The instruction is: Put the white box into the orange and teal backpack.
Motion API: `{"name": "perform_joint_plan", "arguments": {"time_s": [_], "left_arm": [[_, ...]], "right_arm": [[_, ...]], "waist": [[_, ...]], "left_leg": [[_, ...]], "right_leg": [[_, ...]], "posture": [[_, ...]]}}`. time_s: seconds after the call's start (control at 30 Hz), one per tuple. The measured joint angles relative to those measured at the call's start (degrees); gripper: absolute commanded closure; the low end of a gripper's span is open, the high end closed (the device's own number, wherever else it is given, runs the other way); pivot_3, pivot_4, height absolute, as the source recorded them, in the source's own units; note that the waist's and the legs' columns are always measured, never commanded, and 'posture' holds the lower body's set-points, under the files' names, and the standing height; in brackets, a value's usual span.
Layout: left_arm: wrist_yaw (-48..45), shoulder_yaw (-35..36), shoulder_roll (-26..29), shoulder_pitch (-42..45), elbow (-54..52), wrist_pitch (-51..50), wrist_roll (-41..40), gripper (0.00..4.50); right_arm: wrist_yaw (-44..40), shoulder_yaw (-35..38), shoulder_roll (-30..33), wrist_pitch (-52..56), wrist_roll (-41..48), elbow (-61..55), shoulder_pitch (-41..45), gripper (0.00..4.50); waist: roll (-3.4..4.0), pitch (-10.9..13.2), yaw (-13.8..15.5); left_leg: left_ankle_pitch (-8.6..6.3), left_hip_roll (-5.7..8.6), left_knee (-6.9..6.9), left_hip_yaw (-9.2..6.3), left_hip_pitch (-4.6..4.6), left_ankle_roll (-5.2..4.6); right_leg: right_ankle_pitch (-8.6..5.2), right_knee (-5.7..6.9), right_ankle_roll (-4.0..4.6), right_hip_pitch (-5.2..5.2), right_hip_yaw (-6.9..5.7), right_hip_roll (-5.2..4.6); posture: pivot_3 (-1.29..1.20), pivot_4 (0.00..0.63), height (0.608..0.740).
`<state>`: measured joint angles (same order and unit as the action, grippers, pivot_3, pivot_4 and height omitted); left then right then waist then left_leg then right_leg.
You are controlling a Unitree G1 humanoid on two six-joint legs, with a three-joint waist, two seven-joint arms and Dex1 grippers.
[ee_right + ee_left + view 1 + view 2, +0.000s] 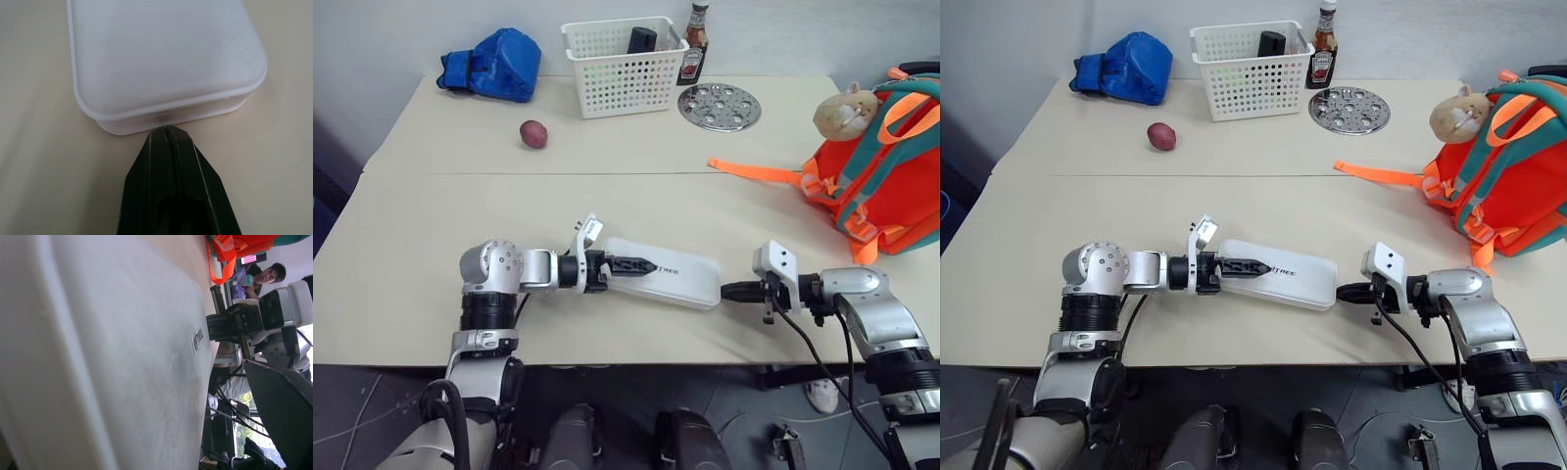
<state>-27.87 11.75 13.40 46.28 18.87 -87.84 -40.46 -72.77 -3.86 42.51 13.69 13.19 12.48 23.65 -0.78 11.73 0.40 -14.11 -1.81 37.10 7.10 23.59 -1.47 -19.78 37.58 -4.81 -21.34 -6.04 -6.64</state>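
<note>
Beige tabletop [431,294] filled the head views, and the white box [671,274] served as the landmark, lying flat near the table's front edge. At the box's left end the left gripper [625,264] reached over the lid, one black finger lying across the top; its jaws looked spread, though whether they pinched the box could not be told. At the box's right end the right gripper [729,291] had its fingers pressed together, tip at the end wall. Beyond the box to the right, well apart, sat the orange and teal backpack [881,186] with its tan plush toy [844,110]. Far behind the box stood a white basket [625,67], a sauce bottle [695,44], a round metal plate [720,106], a red potato [533,134] and a blue boxing glove.

From the left wrist, the box's lid ran close under the camera, with the right gripper at its far end and a person [266,274] beyond.

From the right wrist, the clenched black fingers [171,156] met the box's end wall.
</note>
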Motion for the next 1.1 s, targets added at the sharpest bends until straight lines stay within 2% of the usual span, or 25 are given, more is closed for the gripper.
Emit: {"name": "perform_joint_plan", "arguments": {"time_s": [0.1,0.2,0.37,0.5,0.67,0.77,0.9,1.1], "left_arm": [[-0.68,-0.50,0.52,0.36,0.55,-0.08,0.23,1.34],[-2.05,-1.26,1.83,0.35,0.42,-0.87,0.04,1.81],[-5.07,-1.31,3.14,0.30,-1.44,-2.74,-2.13,3.08],[-5.30,-0.48,3.37,0.09,-2.98,-3.43,-2.51,3.16],[-4.33,5.22,4.79,-2.76,-7.28,-4.60,-3.49,3.17],[-3.50,10.53,5.19,-4.19,-11.14,-4.71,-6.35,3.17],[-1.99,18.57,5.84,-4.09,-19.20,-4.78,-11.77,3.17],[1.61,25.43,5.26,-5.80,-29.14,-3.01,-15.81,3.17]], "right_arm": [[0.48,0.07,0.00,-0.14,0.23,-0.89,-0.76,4.50],[0.87,0.40,0.00,-0.70,0.45,-1.43,-1.70,4.50],[1.37,0.82,0.00,-1.38,0.82,-1.58,-2.63,4.50],[2.35,1.20,-0.04,-1.87,1.49,-2.14,-3.64,4.50],[8.47,5.52,-1.22,0.12,3.44,-4.14,-7.32,4.50],[15.25,11.70,-1.41,4.75,5.40,-5.19,-9.12,3.93],[23.96,23.41,-1.21,11.81,10.43,-10.64,-11.36,2.60],[32.48,31.47,-1.14,19.17,14.32,-12.24,-9.44,0.55]], "waist": [[0.00,0.00,-0.29],[0.00,0.00,-0.43],[-0.03,-0.01,-0.37],[-0.03,-0.01,-0.44],[-0.04,0.00,-0.46],[-0.04,0.00,-0.32],[-0.04,0.00,-0.37],[-0.02,0.01,-0.63]], "left_leg": [[0.00,-0.01,-0.04,0.01,0.02,0.01],[0.00,-0.04,-0.07,0.00,0.02,0.04],[0.00,-0.04,-0.03,-0.01,0.00,0.05],[0.00,-0.04,-0.05,-0.01,0.00,0.05],[0.00,-0.05,-0.06,0.00,0.04,0.05],[0.00,-0.03,-0.03,-0.03,0.13,0.04],[0.00,-0.05,-0.06,-0.12,0.29,0.05],[0.01,-0.03,-0.12,-0.03,0.28,0.04]], "right_leg": [[0.00,0.00,0.00,-0.04,0.01,0.00],[0.00,0.00,0.00,-0.06,0.00,0.03],[0.00,-0.02,0.00,0.00,0.00,0.02],[0.00,-0.03,0.00,-0.02,0.01,0.03],[0.00,-0.04,0.00,-0.05,0.02,0.02],[0.00,-0.06,0.00,-0.11,0.02,-0.03],[0.00,-0.10,0.00,-0.21,-0.03,0.00],[0.00,-0.14,0.00,-0.22,0.04,0.04]], "posture": [[0.00,0.150,0.740],[0.00,0.150,0.740],[0.00,0.150,0.740],[0.00,0.150,0.740],[0.00,0.150,0.740],[0.00,0.150,0.740],[0.00,0.150,0.740],[0.00,0.150,0.740]]}}
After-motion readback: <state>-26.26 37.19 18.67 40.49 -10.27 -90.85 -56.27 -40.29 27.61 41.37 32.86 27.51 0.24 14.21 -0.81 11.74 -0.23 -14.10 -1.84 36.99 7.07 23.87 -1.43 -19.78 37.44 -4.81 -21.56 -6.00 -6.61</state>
